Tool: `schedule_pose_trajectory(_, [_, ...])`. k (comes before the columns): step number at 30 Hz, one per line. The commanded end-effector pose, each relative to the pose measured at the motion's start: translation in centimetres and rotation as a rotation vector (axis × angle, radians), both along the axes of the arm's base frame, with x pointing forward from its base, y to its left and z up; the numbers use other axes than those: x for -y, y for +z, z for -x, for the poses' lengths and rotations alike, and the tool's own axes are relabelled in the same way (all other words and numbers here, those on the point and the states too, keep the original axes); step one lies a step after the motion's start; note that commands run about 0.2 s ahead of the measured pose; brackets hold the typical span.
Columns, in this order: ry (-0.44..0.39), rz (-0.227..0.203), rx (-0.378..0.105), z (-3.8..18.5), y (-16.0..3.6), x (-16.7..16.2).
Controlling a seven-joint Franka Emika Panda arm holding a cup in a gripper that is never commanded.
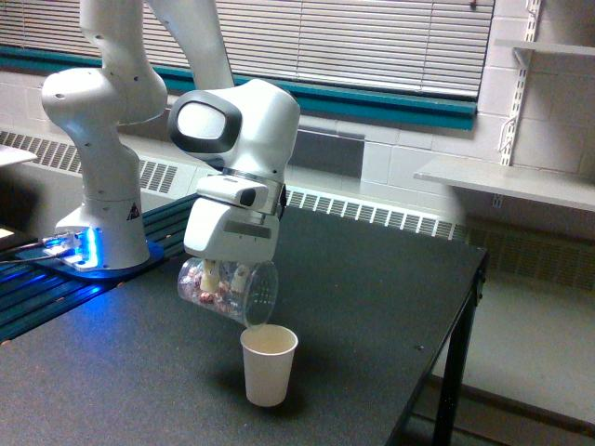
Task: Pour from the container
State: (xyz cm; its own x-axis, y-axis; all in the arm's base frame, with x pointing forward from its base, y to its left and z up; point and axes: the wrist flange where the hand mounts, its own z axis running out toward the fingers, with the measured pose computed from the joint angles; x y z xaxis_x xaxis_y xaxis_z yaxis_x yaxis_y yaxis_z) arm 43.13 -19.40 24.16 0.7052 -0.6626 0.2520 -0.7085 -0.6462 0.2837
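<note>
End effector (223,275) of the white arm is clamped on the container (228,291), which lies tipped nearly sideways just above the white paper cup (269,365), mouth over its rim; that cup stands upright on the dark tabletop (372,279)

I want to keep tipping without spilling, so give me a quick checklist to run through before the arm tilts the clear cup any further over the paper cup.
1. Grip: the gripper is closed around the clear plastic cup. Ok.
2. Lip position: the clear cup's lower rim sits just above the near-left edge of the white paper cup, not over its middle. Cannot tell if bits would land inside.
3. Contents: the pink and whitish bits lie near the cup's closed end, away from the rim. Ok.
4. Receiver: the paper cup stands upright on the black table. Ok.
5. Table edge: the paper cup stands well in from it. Ok.
</note>
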Motion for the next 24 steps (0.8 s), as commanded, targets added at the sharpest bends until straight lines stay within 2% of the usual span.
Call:
schedule_pose_trajectory(1, [-0.008,0.020,0.011,-0.72,1.26,0.37])
schedule_pose_trajectory(7, [-0.002,0.046,-0.012,-0.86,1.75,0.56])
schedule_pose_trajectory(14, [0.023,0.069,-0.056,-0.93,1.36,0.10])
schedule_pose_trajectory(24, [0.041,0.091,-0.083,-1.43,1.04,-0.27])
